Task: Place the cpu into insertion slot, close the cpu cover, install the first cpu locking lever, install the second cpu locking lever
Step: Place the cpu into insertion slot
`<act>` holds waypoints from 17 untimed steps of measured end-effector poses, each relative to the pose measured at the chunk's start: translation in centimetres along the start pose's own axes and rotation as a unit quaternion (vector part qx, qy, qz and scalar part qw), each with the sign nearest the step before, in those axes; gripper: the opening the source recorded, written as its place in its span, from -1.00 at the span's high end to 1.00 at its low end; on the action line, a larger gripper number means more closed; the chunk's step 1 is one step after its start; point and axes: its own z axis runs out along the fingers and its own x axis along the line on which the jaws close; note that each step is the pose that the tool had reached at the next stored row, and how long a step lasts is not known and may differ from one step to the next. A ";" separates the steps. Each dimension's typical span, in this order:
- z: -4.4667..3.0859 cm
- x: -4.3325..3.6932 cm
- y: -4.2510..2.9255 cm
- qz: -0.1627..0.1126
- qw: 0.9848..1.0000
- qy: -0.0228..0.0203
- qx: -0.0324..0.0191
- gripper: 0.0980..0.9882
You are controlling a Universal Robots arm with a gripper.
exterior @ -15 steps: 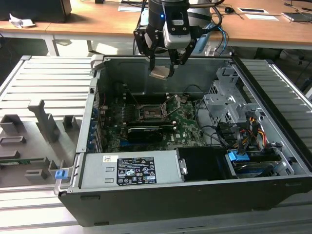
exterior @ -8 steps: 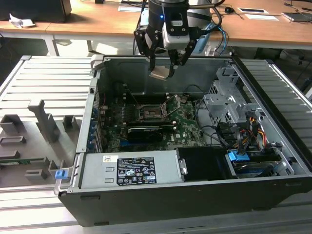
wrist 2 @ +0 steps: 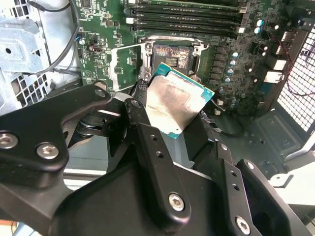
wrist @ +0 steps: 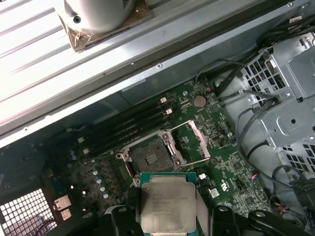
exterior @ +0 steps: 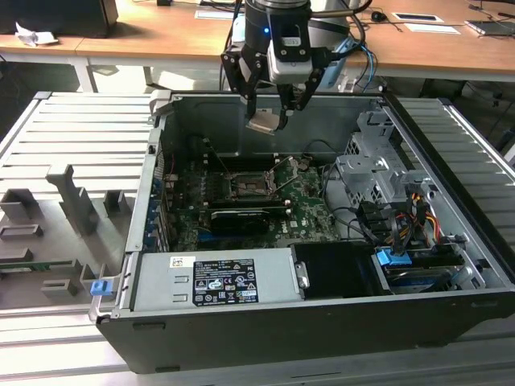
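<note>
Above the open case (exterior: 241, 338), exterior view, my gripper (exterior: 268, 122) hangs clamped on the cpu (exterior: 262, 123), well above the slot (exterior: 245, 186). Second wrist view: cpu tilted between the fingers (wrist 2: 142, 132), slot bare beyond it. First wrist view adds the cover (wrist: 196, 141) swung open beside the slot, grey cage (wrist: 290, 98) nearby.

1. Ribbed grey metal counter (exterior: 72, 129), running to both sides of the exterior view.
2. Grey fixture blocks (exterior: 76, 205) on it at the exterior view's left.
3. Wooden desk (exterior: 161, 36) behind, carrying papers (exterior: 432, 28) and black box (exterior: 60, 16).
4. Brightly lit floor (exterior: 121, 80) under desk.
</note>
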 end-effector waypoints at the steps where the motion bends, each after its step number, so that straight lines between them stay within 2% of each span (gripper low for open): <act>1: 0.02 0.00 -0.01 0.000 1.000 0.000 0.000 0.00; 7: 0.32 0.00 -0.03 0.000 1.000 -0.001 0.001 0.00; 17: 0.37 -0.01 -0.04 0.011 1.000 -0.001 0.001 0.00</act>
